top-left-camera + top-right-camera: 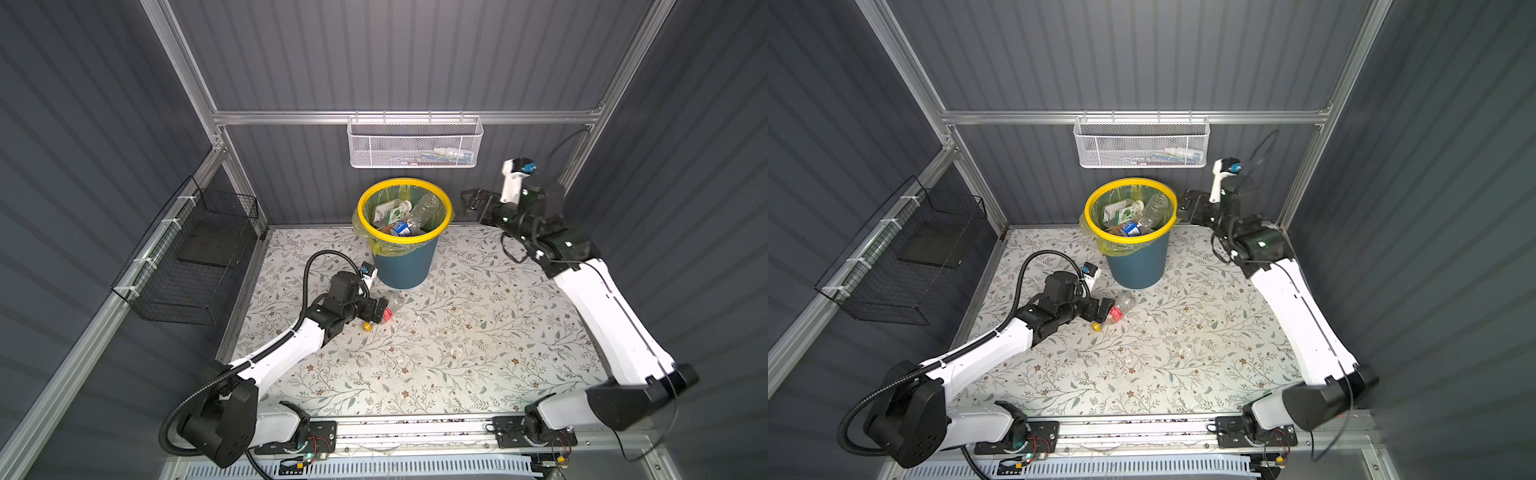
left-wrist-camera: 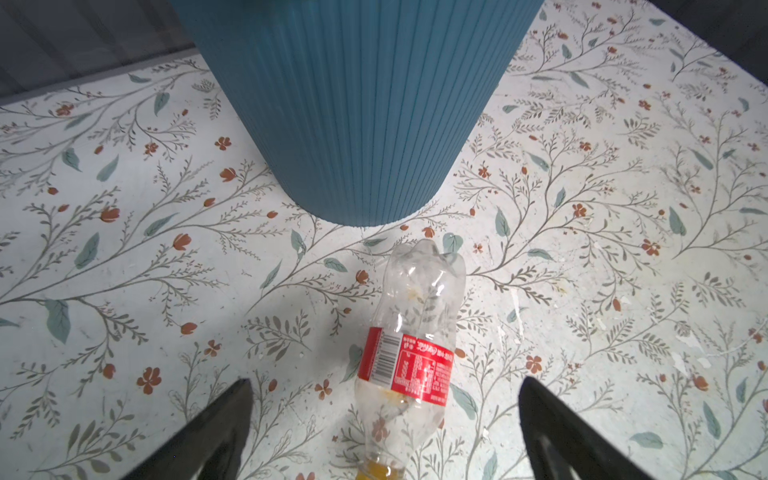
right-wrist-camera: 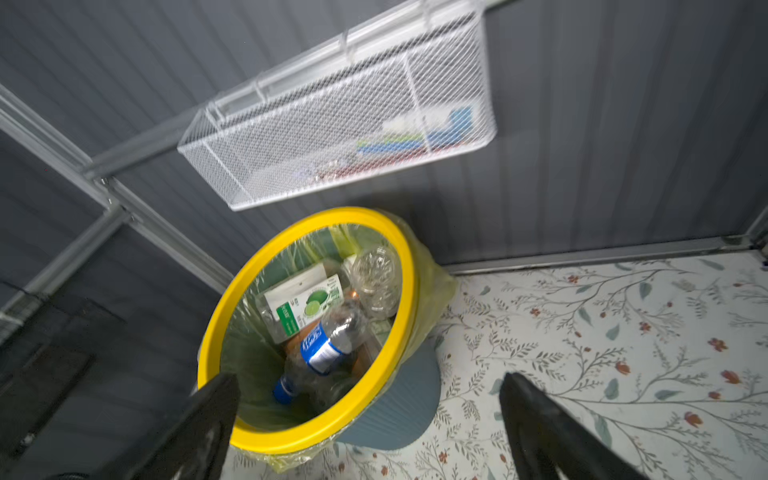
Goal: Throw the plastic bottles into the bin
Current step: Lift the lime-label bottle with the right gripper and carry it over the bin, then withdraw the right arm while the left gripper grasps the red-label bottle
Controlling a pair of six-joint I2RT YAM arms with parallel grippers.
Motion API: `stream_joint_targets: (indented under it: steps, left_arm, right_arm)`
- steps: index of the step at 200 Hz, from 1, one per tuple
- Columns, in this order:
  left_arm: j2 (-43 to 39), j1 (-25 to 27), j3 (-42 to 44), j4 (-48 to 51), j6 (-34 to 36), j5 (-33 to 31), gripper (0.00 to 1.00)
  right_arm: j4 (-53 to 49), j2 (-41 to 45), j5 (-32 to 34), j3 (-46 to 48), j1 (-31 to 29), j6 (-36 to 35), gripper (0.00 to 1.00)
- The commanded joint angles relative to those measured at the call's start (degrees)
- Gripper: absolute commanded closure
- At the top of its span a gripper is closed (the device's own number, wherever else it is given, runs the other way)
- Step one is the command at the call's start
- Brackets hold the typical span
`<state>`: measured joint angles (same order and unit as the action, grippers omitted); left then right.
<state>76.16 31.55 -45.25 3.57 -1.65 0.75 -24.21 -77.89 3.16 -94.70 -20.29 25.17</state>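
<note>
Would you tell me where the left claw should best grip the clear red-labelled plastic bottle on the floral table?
Probably across the waist of the clear red-labelled plastic bottle, coming down from above: it lies flat, lengthwise between the fingers of the open left claw.

Floral tabletop point(image 1: 457, 353) — bin point(image 1: 405, 266), red-labelled bottle point(image 2: 409, 361) just beside

Ribbed matt teal plastic bin point(image 2: 357, 108) with a glossy yellow rim point(image 3: 332, 217) and a thin, crinkly translucent liner point(image 3: 434, 282). A clear glossy plastic bottle point(image 2: 419, 291), dented, with a shiny red printed label point(image 2: 409, 365), lies on the tabletop point(image 1: 478, 332), a smooth floral-print sheet with faint scuffs. White-coated metal mesh basket point(image 1: 395, 145); black wire basket point(image 1: 199, 286); matt grey ribbed wall panels point(image 1: 395, 54) in brushed aluminium framing point(image 1: 415, 117).
</note>
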Motion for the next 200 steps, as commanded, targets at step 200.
stream_joint_targets:
  steps: [200]
  left_arm:
    - [21.1, 2.4, -6.2, -5.4, 2.7, -0.4, 0.21]
  right_arm:
    - [4.8, 23.0, -6.5, 38.2, 16.7, 12.1, 0.01]
